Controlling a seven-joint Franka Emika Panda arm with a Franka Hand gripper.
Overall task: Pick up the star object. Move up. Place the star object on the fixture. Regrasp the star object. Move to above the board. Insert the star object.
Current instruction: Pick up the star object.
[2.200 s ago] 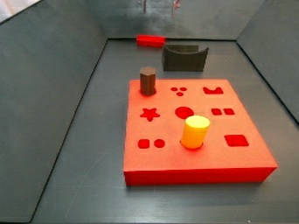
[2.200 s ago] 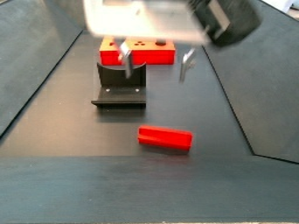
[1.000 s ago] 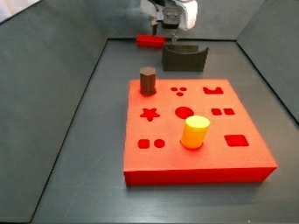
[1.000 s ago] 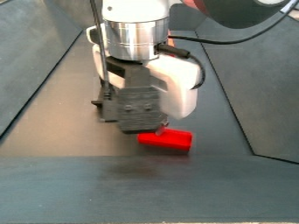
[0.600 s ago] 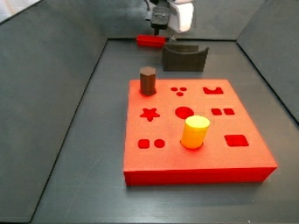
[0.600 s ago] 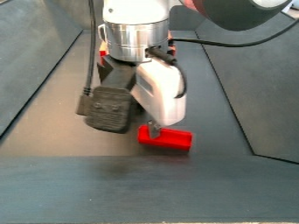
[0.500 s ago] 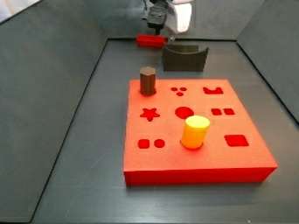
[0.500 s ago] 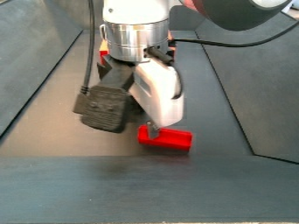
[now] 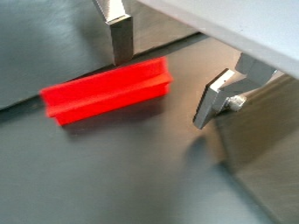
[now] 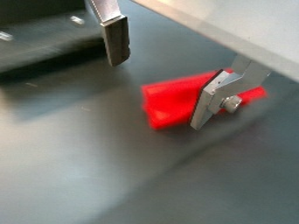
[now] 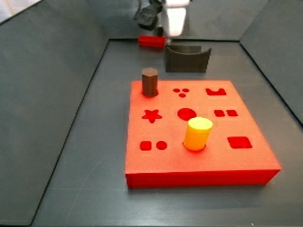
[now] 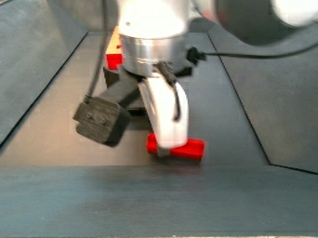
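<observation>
The star object (image 9: 107,90) lies flat on the dark floor, long axis level and running across the gap between the fingers. The gripper (image 9: 163,74) hangs low over it, jaws spread wide, one finger (image 10: 114,39) on each side and apparently not touching. In a side view the peg (image 12: 178,149) lies near the fixture (image 11: 187,58), beyond the board (image 11: 198,133)

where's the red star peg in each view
Wrist view: the star object lies flat between the open gripper fingers.
Wrist view, partly behind one finger.
Side view, far end, beside the fixture.
Side view, under the gripper.
Shared landmark: the gripper.
</observation>
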